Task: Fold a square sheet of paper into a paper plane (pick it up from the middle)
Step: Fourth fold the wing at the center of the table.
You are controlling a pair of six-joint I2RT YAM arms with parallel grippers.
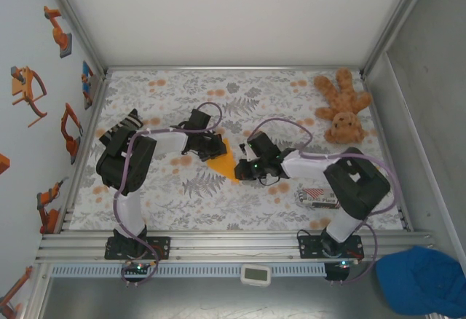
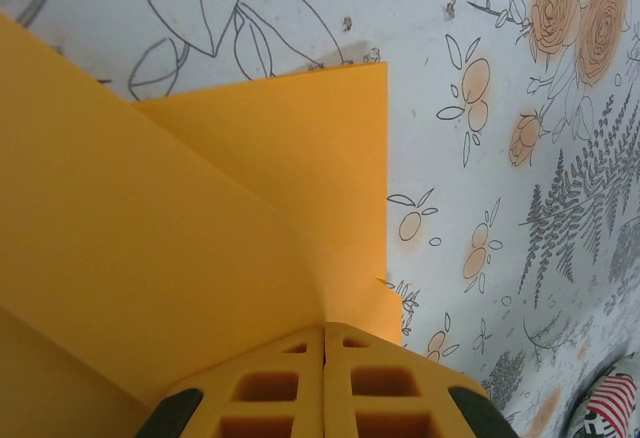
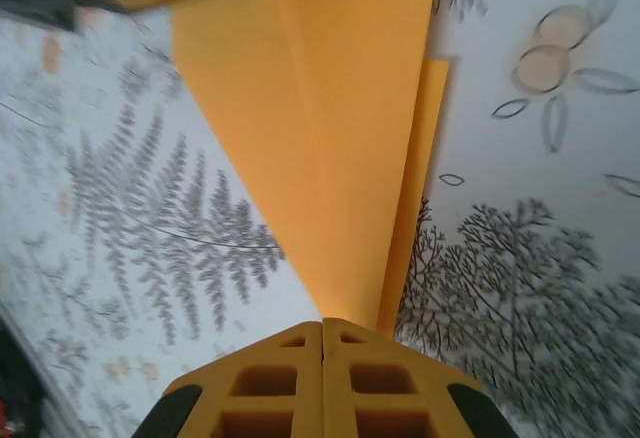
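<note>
square sheet of paper [image 2: 200,238]: matt, smooth | teddy [image 1: 342,108]: plush, fuzzy | rail [image 1: 218,245]: ribbed metal

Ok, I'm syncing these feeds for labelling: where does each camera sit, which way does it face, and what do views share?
Top external: fixed above and behind the bases, looking down on the table; both arms show, left gripper and right gripper included.
Left wrist: on the left arm, looking along its closed fingers at the orange paper.
Right wrist: on the right arm, looking along its closed fingers at that paper.
Shared: all three see the paper, pinched from both sides.
</note>
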